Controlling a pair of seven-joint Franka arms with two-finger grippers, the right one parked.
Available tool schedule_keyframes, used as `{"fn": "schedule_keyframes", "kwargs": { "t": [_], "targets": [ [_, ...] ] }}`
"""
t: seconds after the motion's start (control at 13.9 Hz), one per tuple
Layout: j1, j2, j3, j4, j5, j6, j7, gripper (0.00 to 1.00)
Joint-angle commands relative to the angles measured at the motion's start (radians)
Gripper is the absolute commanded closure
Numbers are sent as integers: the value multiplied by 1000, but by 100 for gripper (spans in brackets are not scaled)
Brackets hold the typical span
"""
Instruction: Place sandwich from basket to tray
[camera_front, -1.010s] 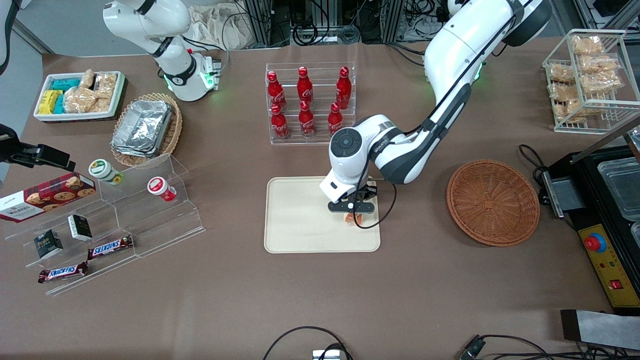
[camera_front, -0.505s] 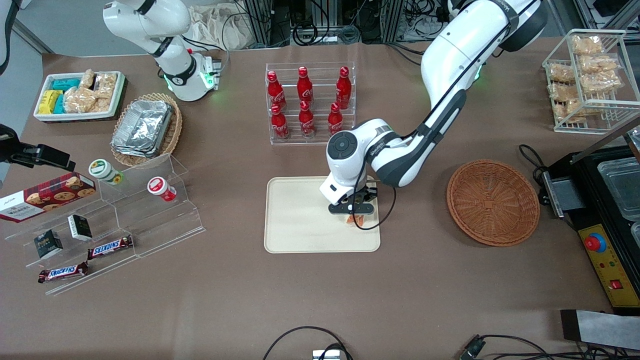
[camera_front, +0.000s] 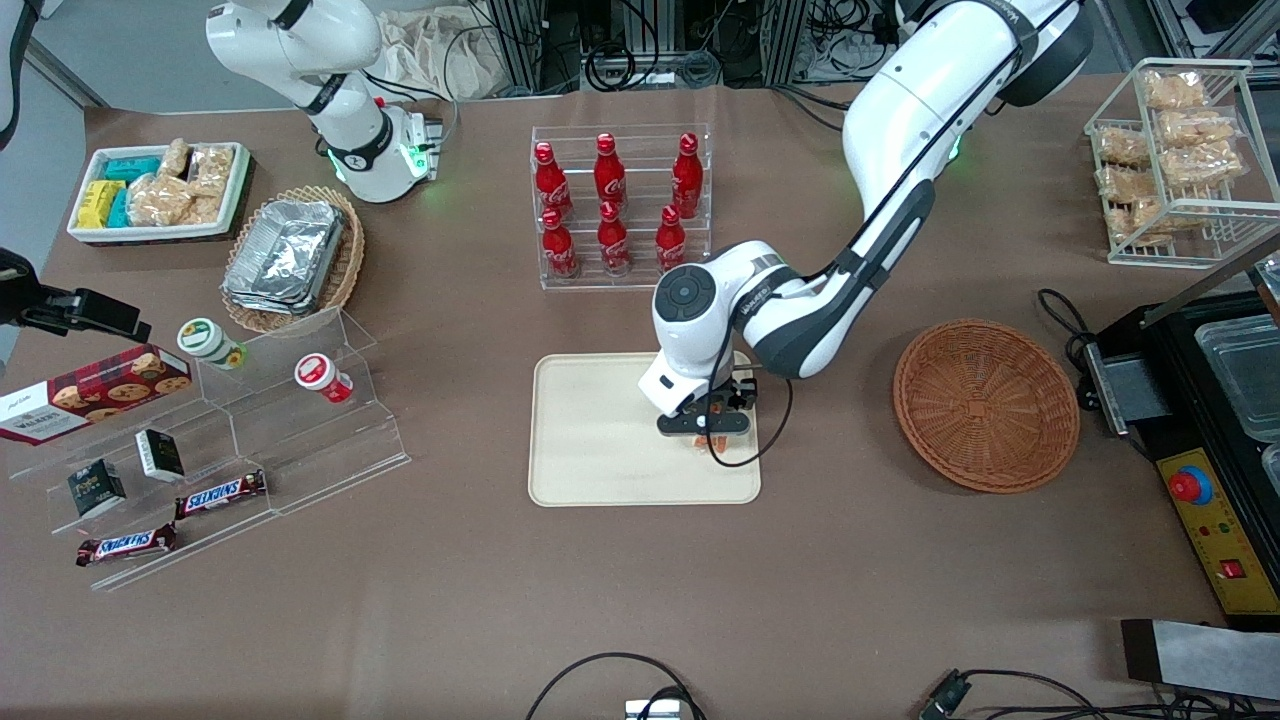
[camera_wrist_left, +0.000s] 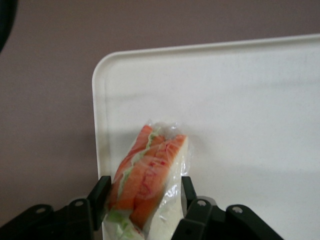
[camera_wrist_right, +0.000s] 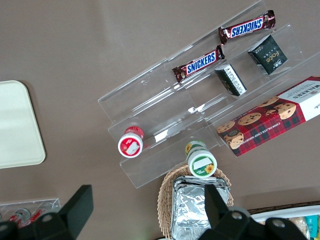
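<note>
Sandwich (camera_wrist_left: 147, 185) in clear wrap, orange and pale green filling showing, pinched by end effector (camera_wrist_left: 145, 197) over tray (camera_wrist_left: 260, 100)

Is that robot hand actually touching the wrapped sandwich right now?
Touching. In the left wrist view, the hand has a finger pressed against each side of the sandwich, gripping it above the tray.

gripper (camera_front: 705, 432) hides most of sandwich (camera_front: 715, 443)
</note>
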Motion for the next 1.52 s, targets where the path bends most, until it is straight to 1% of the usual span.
{"fn": "schedule_keyframes", "kwargs": {
  "t": [0.0,0.14,0.22,0.36,0.43,0.51,0.65,0.72,0.87,0.94,1.15,1.3,1.44],
  "targets": [
    [15,-1,-2,37,7,-39,-12,33],
    [34,-24,-3,38,6,-56,-9,32],
    [41,-41,-3,38,-9,-65,-9,29],
    [81,-79,-5,38,-48,-97,-3,28],
    [87,-102,-3,49,-65,-108,-3,21],
    [98,-114,-2,72,-91,-131,-12,0],
    [103,-122,-2,136,-106,-210,-48,0],
    [122,-127,-2,156,-109,-243,-43,0],
    [152,-143,-5,164,-111,-263,-42,0],
    [168,-154,-5,164,-128,-269,-38,0],
    [216,-194,-3,175,-186,-330,95,0],
    [254,-199,-3,221,-212,-376,156,0],
    [273,-205,-2,233,-221,-410,193,0]
  ]
}}
